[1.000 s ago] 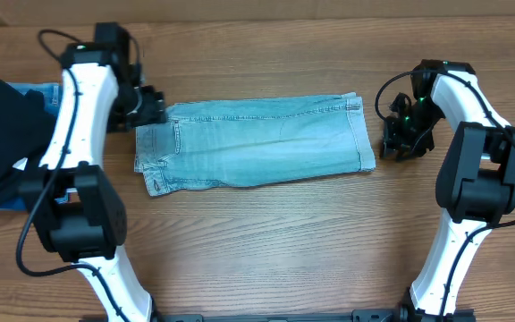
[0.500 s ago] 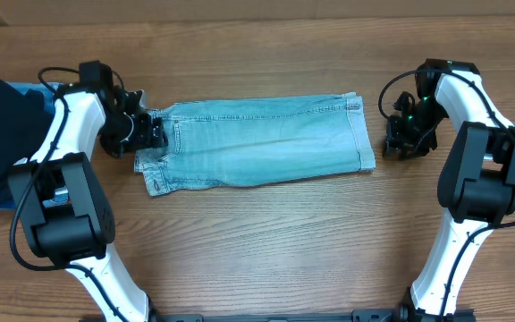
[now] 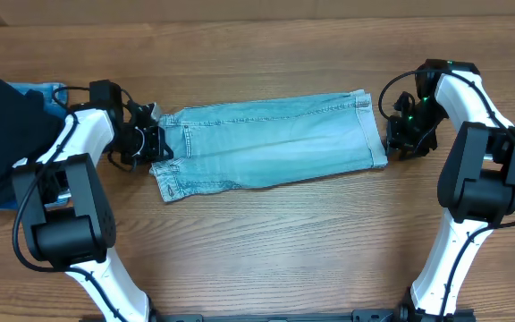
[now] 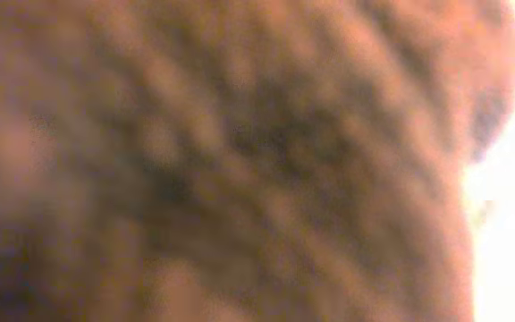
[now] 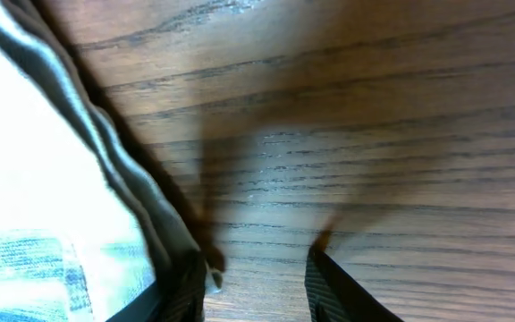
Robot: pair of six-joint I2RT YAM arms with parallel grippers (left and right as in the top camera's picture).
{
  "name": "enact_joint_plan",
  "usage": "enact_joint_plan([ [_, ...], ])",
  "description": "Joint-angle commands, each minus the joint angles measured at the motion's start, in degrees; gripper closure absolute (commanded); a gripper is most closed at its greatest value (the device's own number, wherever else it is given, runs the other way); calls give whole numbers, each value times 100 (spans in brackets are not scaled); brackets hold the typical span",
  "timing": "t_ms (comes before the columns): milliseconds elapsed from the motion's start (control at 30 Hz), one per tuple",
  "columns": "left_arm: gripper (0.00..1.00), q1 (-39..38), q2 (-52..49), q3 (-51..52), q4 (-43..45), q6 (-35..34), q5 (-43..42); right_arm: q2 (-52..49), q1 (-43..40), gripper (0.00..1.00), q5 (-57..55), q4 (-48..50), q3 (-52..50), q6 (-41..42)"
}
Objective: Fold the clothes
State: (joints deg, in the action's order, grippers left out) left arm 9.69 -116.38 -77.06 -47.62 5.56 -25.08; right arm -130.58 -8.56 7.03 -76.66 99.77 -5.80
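Pale washed denim shorts (image 3: 271, 143), flat oblong on grained wooden table (image 3: 266, 241).

The left arm (image 3: 77, 148) and right arm (image 3: 472, 98) have smooth white shells between black joints. The left gripper (image 3: 147, 141) and right gripper (image 3: 403, 139) are black. Thin black cables (image 3: 383, 92) loop out, and a green light (image 3: 409, 104) glows on the right arm.

Left wrist view is all blur: an orange-brown smear with a white blown-out patch at the right edge, nothing readable. Overhead: left gripper (image 3: 150, 143) is closed at the left end of the shorts (image 3: 266, 143), too dark and small to tell if denim is pinched. Black garment (image 3: 3, 134) is cut by the left edge and covers most of the darker blue denim (image 3: 50, 90). Right wrist view: right gripper (image 5: 256, 291) fingers are cut by the bottom edge; shorts are overexposed and cut off at left.
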Motion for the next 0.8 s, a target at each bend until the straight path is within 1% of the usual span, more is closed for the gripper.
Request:
enact_joint_plan([
  [0, 96, 354, 142, -361, -372, -302, 487, -70, -68, 62, -179, 26, 26, 4],
  [100, 96, 815, 442, -863, -728, -304, 966, 179, -68, 62, -175, 24, 122, 4],
  [200, 96, 1272, 669, -1563, -1093, -295, 1115, 492, -68, 62, -177, 28, 157, 7],
  [267, 96, 1456, 693, -1965, -1349, -273, 1126, 590, -68, 62, -177, 17, 157, 9],
  [333, 96, 1567, 693, -2387, -1655, -229, 1329, 625, -68, 62, -136, -2, 157, 28],
  [367, 96, 1587, 693, -2610, -1805, -232, 1467, 625, -68, 62, -81, 0, 157, 28],
  [467, 95, 1539, 693, -3060, -2063, -210, 1499, 625, -68, 62, 22, 26, 157, 26],
  [767, 95, 1311, 693, -3182, -2092, -146, 1491, 625, -68, 62, 57, 2, 157, 24],
])
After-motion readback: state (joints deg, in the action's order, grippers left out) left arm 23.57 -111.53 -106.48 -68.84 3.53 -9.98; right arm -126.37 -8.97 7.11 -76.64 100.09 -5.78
